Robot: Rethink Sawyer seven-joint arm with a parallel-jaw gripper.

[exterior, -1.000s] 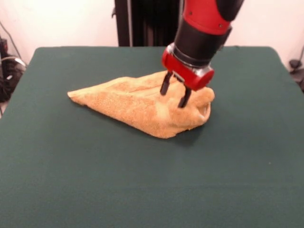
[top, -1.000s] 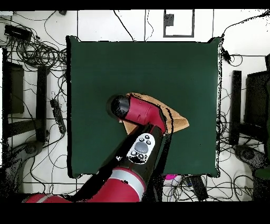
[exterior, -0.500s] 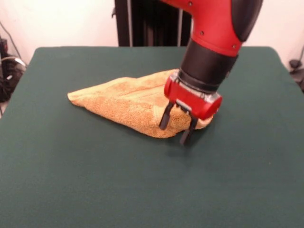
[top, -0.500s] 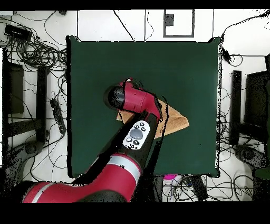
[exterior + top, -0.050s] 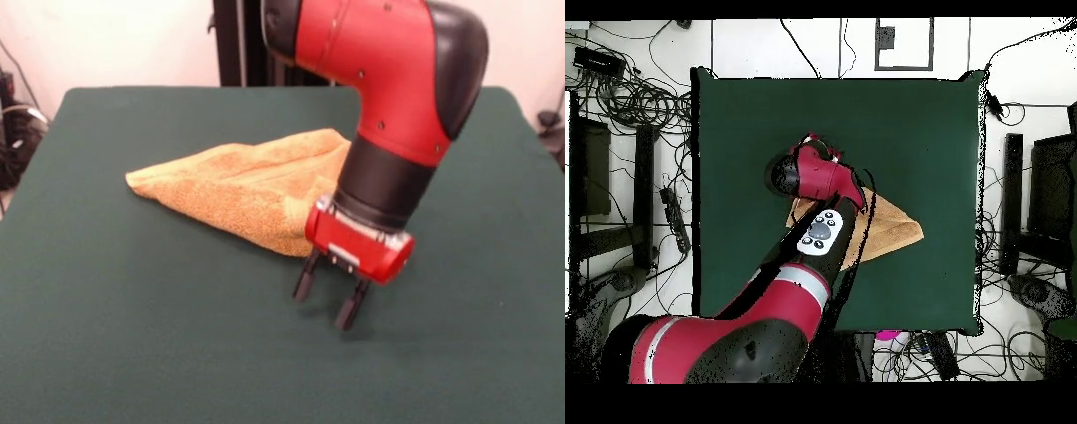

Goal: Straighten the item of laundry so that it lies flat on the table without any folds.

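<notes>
In the front view, one small orange-tan terry-cloth towel (image 5: 243, 187) is seen lying on the large dark green felt-topped table (image 5: 132, 336), a little above and left of the frame's centre. It is not flat: it is folded over itself into a rough wedge, with a narrow tip pointing to the left and the wider, thicker end hidden behind the arm at the right. One flat woven band can be made out running across the upper layer (no label is distinguishable). One red and black robot arm (image 5: 397, 79) is brought down from the top of the frame, and its single gripper (image 5: 327, 299) is held just below and right of the towel's lower corner. Two black fingers (image 5: 304, 280) are counted, set apart, with nothing between them; their tips are close to the green surface, whether touching it cannot be told.

In the overhead view, the same towel (image 5: 890, 228) is shown right of the table's centre, partly covered by the arm (image 5: 815, 240), which is extended up from the lower left. The gripper itself is partly visible there just beyond the arm's wrist.
</notes>
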